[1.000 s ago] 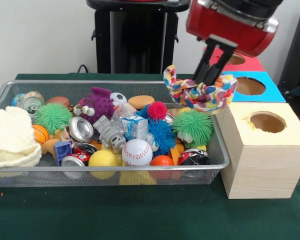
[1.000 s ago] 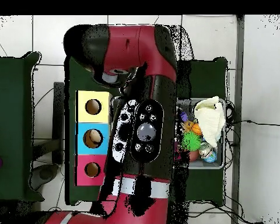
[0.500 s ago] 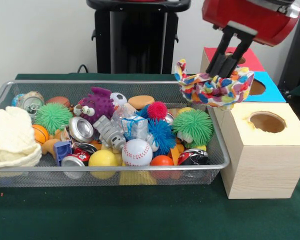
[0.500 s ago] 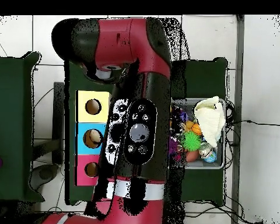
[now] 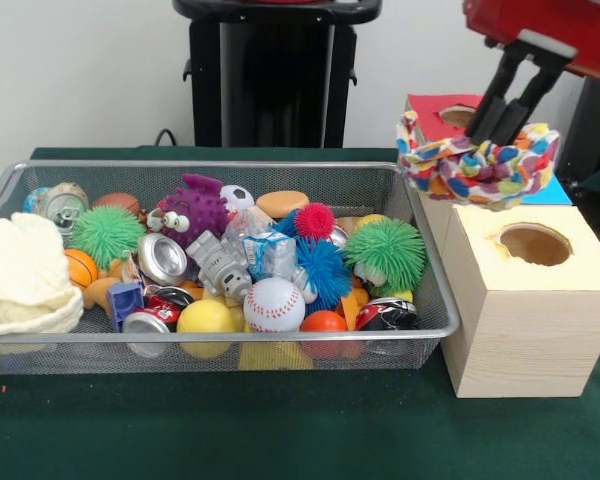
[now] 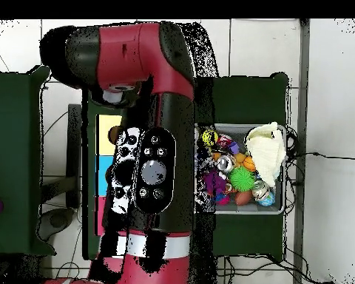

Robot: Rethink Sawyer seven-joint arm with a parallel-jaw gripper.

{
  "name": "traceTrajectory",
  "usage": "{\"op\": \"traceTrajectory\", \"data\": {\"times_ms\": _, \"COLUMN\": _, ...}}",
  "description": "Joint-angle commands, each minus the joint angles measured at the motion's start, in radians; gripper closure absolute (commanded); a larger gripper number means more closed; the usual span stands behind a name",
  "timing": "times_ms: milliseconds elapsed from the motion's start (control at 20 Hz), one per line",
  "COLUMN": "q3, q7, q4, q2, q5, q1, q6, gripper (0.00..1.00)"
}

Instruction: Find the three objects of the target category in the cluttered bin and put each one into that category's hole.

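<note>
On the green tabletop [image 5: 280,430], the silver wire-mesh bin [image 5: 220,345] sits crammed with balls, cans and spiky toys. At about two o'clock from it, above the pale wooden box with a round hole [image 5: 528,300], the black tool [image 5: 500,135] is clamped on a multicoloured braided rope toy [image 5: 477,168]. The limp rope is wider than any hole, so on release it may drape over a rim.

The gripper [image 5: 507,112], black and matt under a glossy red arm housing [image 5: 550,35], grips a braided multicoloured cloth rope toy [image 5: 477,165]. Below it stands a pale box [image 5: 525,300] with a wood-grain finish. Beside and below the gripper, the bin [image 5: 400,200] is fine silver wire mesh; inside lie dented shiny metal cans [image 5: 160,258], rubbery spiked balls [image 5: 385,250] and a cream knitted cloth [image 5: 25,275]
</note>
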Motion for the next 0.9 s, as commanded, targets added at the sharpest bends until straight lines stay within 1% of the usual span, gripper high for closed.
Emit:
{"op": "traceTrajectory", "data": {"times_ms": 50, "q3": 0.042, "q7": 0.068, "q4": 0.166, "q2": -0.01, "q5": -0.023, "q1": 0.017, "q6": 0.003, "gripper": 1.0}}
{"op": "traceTrajectory", "data": {"times_ms": 200, "q3": 0.046, "q7": 0.091, "q4": 0.176, "q2": -0.002, "q5": -0.018, "q1": 0.025, "q6": -0.022, "gripper": 1.0}}
{"op": "traceTrajectory", "data": {"times_ms": 300, "q3": 0.055, "q7": 0.111, "q4": 0.211, "q2": -0.009, "q5": -0.008, "q1": 0.03, "q6": -0.066, "gripper": 1.0}}
{"op": "traceTrajectory", "data": {"times_ms": 350, "q3": 0.06, "q7": 0.135, "q4": 0.235, "q2": -0.013, "q5": 0.0, "q1": 0.033, "q6": -0.101, "gripper": 1.0}}
{"op": "traceTrajectory", "data": {"times_ms": 500, "q3": 0.069, "q7": 0.149, "q4": 0.267, "q2": -0.013, "q5": 0.009, "q1": 0.038, "q6": -0.147, "gripper": 1.0}}
{"op": "traceTrajectory", "data": {"times_ms": 550, "q3": 0.073, "q7": 0.167, "q4": 0.29, "q2": -0.017, "q5": 0.017, "q1": 0.039, "q6": -0.18, "gripper": 1.0}}
{"op": "traceTrajectory", "data": {"times_ms": 650, "q3": 0.073, "q7": 0.182, "q4": 0.3, "q2": -0.01, "q5": 0.021, "q1": 0.044, "q6": -0.212, "gripper": 1.0}}
{"op": "traceTrajectory", "data": {"times_ms": 900, "q3": 0.072, "q7": 0.182, "q4": 0.326, "q2": -0.005, "q5": 0.028, "q1": 0.056, "q6": -0.269, "gripper": 1.0}}
